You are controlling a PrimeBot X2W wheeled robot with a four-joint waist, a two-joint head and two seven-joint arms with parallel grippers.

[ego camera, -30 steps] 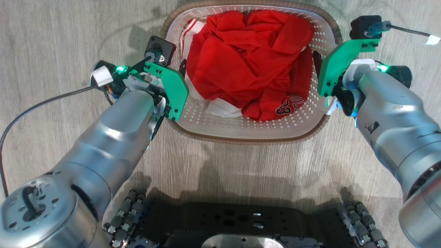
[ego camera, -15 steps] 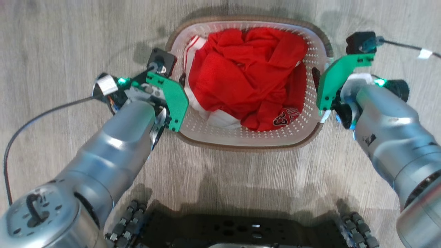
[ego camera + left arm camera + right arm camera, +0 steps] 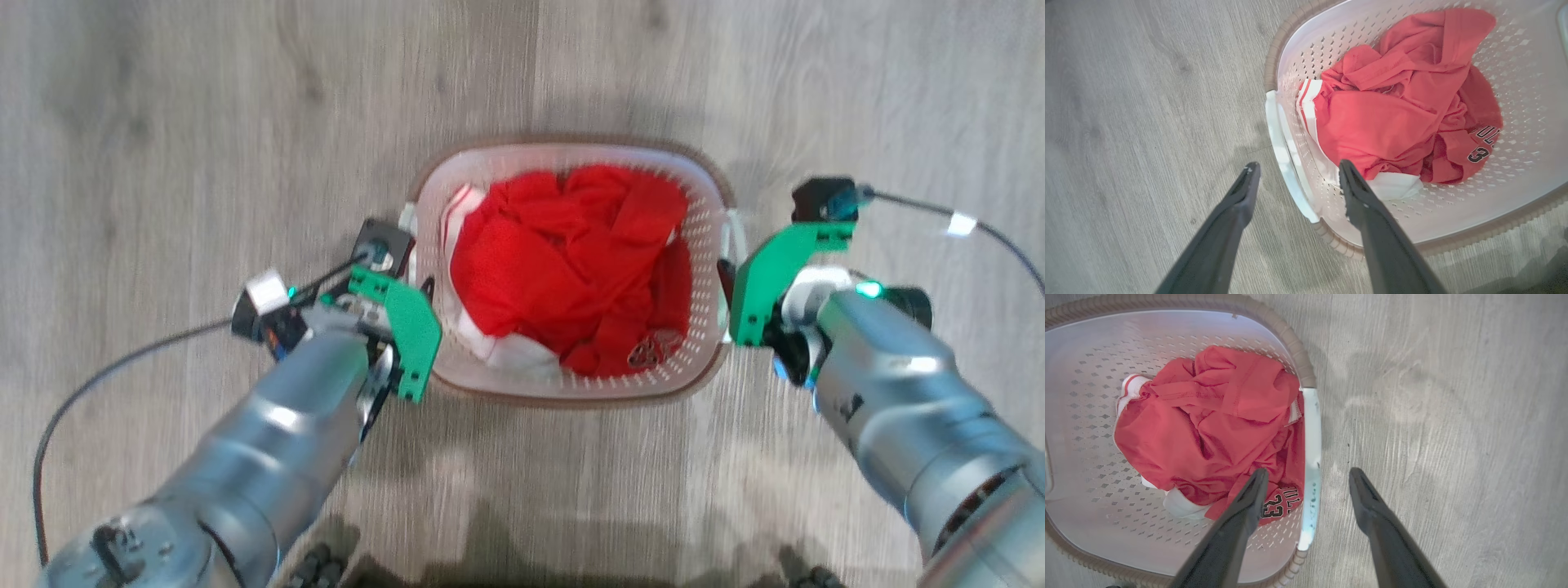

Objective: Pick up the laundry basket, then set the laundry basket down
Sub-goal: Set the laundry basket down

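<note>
Laundry basket: a rounded-rectangular white plastic tub with rows of small diamond perforations in its walls, a brown woven-look rim running round the top, and a white handle let into the rim at each short end. It sits upright on the grey wood-grain floor, straight ahead of the robot and between its two arms, mouth facing up. A crumpled red garment with white trim and dark lettering fills most of the inside, with a bit of white cloth showing under its near edge. The head view is somewhat blurred, so fine detail of the rim is soft there.

The left end effector has its two dark fingers spread wide and grips nothing. In the left wrist view the left handle runs up between the fingers: one fingertip lies over bare floor outside the basket, the other over the perforated wall inside. A gap shows on each side of the handle.

The right end effector is likewise wide apart and empty. In the right wrist view it straddles the right handle, with one finger over the red garment inside and the other over the floor outside. Whether either finger brushes the plastic cannot be told.

The basket's long axis runs from the robot's left to its right, with a handled short end pointing toward each arm and a long side facing the robot.
</note>
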